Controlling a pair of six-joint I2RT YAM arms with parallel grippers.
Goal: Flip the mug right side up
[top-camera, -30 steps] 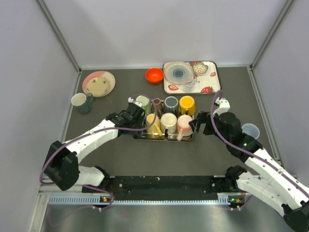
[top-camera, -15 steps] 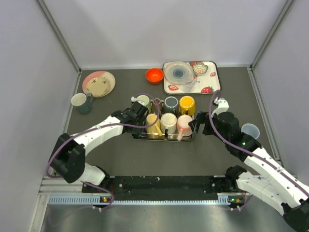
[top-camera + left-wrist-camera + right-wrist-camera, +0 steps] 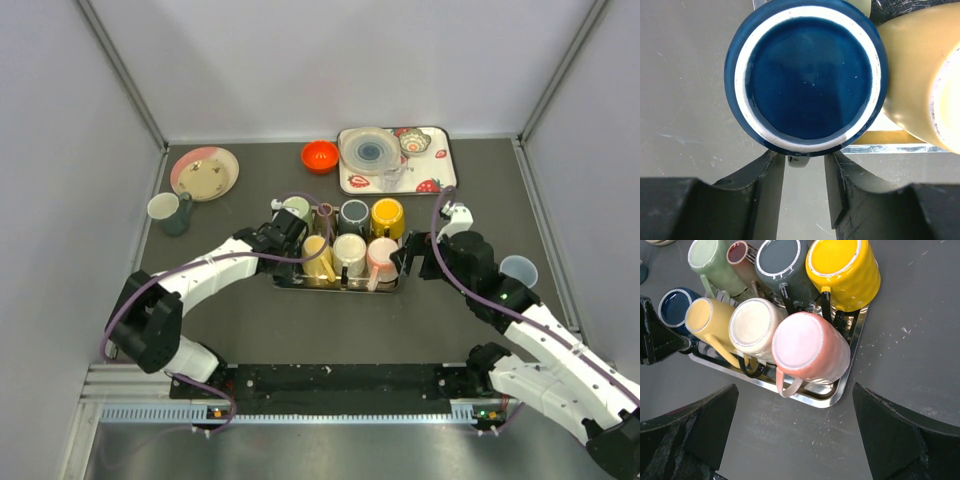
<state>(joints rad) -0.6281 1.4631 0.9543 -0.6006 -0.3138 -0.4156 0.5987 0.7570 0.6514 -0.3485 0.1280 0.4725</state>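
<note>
At the left end of the tray [image 3: 836,394], the blue mug [image 3: 810,75] sits base-up, its handle between the left gripper's [image 3: 805,161] narrowly parted jaws, not yet pinched. This looks like the grasp step: next, pinch, lift clear, flip. The right gripper [image 3: 794,388] hangs wide open.

A: How many mugs are being counted on the metal tray [image 3: 837,396]?

B: Eight are being counted there: green mug [image 3: 710,260], maroon mug [image 3: 740,255], grey mug [image 3: 777,262], yellow mug [image 3: 837,262], navy mug [image 3: 672,305], pale yellow mug [image 3: 705,315], cream mug [image 3: 752,325], pink mug [image 3: 800,342].

A: What is being tallied elsewhere?

B: One teal mug [image 3: 170,212] at the left, one pink plate [image 3: 205,172], one orange bowl [image 3: 320,156], one strawberry tray [image 3: 440,165] and one clear cup [image 3: 518,268] at the right are being tallied.
</note>
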